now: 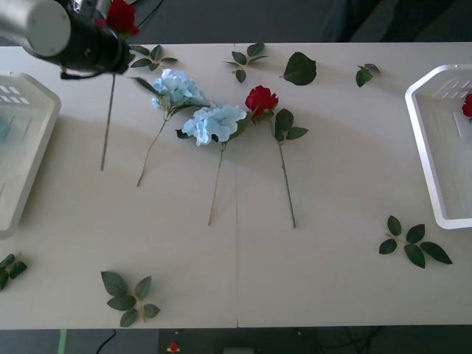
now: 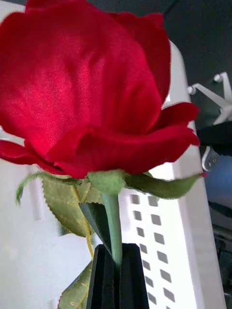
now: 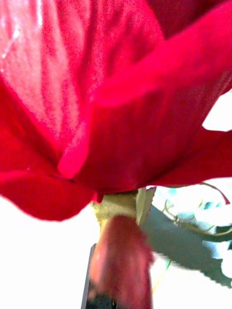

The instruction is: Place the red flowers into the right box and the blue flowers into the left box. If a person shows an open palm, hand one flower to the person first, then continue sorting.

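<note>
The left gripper point(image 1: 110, 31) is up at the far left of the table, pinched on a red rose point(image 1: 121, 16) just under the bloom, its thin stem dangling to the tabletop; the right gripper point(image 2: 115, 277) is likewise clenched on the stem of another red rose point(image 2: 87, 91), right below the green base, with the slotted wall of the right box point(image 2: 186, 193) behind it. These flowers look feather-light and floppy; I'd judge the petals would crush and the stem would bend, so a grip high on the stem is the sensible hold. Two blue flowers point(image 1: 214, 122) and one more rose point(image 1: 261, 99) lie mid-table; a red bloom point(image 1: 467, 105) sits in the right box at the right edge; the left box point(image 1: 38, 144) is at the left edge.
</note>
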